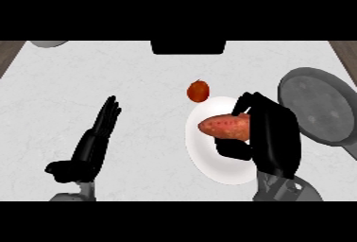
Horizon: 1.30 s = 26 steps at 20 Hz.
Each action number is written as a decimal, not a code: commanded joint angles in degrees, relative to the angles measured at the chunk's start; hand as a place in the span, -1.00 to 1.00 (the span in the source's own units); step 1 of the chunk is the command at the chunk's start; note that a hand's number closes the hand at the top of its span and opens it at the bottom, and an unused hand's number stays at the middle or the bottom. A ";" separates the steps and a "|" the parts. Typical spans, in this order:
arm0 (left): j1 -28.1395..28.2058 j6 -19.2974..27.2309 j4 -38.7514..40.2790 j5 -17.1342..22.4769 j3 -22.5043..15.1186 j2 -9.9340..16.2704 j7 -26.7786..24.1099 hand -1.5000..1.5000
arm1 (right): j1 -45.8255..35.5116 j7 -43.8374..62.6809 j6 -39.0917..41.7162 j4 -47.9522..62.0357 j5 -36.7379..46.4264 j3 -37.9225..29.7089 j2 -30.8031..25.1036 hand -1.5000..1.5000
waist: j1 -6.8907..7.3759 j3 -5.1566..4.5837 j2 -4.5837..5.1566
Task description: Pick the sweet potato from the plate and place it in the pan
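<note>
Our right hand has its fingers and thumb curled round the right end of the sweet potato, which sits over the white plate; we can't tell whether it has left the plate surface. Left hand rests open at the left, fingers straight, holding nothing. The pan is just right of the plate, near our wrist. Our call for this step: lift straight up first, clear the plate rim, then swing right and lower into the pan's middle. Keep away from the small tomato above the plate.
</note>
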 commanded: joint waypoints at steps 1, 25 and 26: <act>0.30 1.56 0.59 -2.03 -1.85 -2.06 -1.12 0.00 | 2.13 3.83 -3.06 -4.80 2.58 -0.43 2.97 1.00 | -0.04 0.05 0.10; 0.85 -0.63 -2.07 -1.66 -1.06 -0.97 0.54 0.00 | -8.91 -38.12 -40.99 44.40 -20.89 -41.87 -16.06 1.00 | 1.51 0.16 0.57; -0.54 -2.81 2.26 -0.01 1.65 0.63 -2.94 0.00 | -8.22 -41.08 -39.35 45.49 -24.92 -44.17 -18.76 1.00 | 0.99 0.14 0.58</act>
